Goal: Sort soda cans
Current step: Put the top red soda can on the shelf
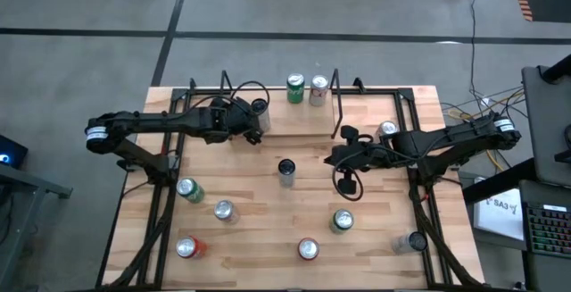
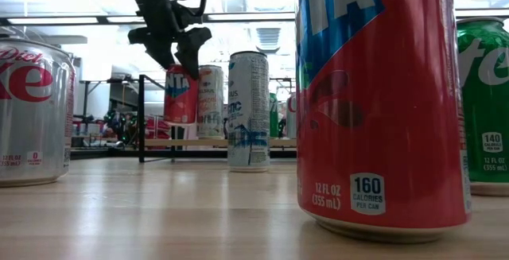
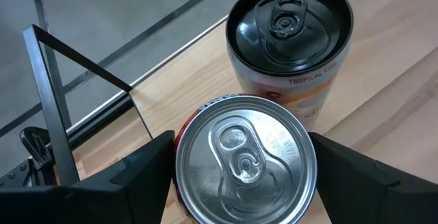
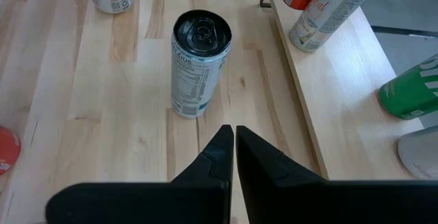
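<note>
Table (image 1: 268, 238): pale blond wood planks, black metal frame. Both arms dark. Nearest can (image 2: 378, 101) in low view: red body, blue band with white letters, white calorie box. Diet can (image 2: 32, 109): silver with red lettering. Green can (image 2: 483, 105): white lettering. Tall slim can (image 4: 199, 63): black top, white-and-pale-blue body with fine print. Can between left fingers (image 3: 245, 159): silver top, red rim showing. Its neighbour (image 3: 291, 42): black top, cream body, red lettering.
</note>
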